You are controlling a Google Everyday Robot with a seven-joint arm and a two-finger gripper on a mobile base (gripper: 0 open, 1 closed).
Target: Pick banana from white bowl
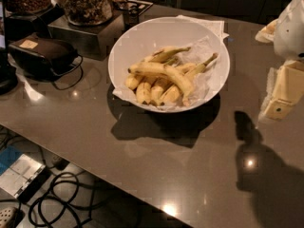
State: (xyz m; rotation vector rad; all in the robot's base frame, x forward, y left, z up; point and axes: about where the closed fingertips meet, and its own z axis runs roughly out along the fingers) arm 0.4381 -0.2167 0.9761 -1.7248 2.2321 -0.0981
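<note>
The white bowl [142, 37] stands on the brown table at centre back, lined with crinkled white paper. Several yellow bananas lie in it. The banana [164, 72], the longest and thickest, lies curved on top of the others, running from left to lower right. Slimmer bananas with thin stems lie beside and under it. My gripper [284, 93], cream-coloured, hangs at the right edge of the view, to the right of the bowl and above the table, apart from the bowl. It holds nothing that I can see.
Glass jars of snacks [88, 3] on a metal box [80, 32] stand at the back left. A black device [42, 51] with a cable lies left of the bowl. White paper [209, 25] lies behind the bowl. The table edge runs diagonally at lower left, with cables [61, 198] on the floor.
</note>
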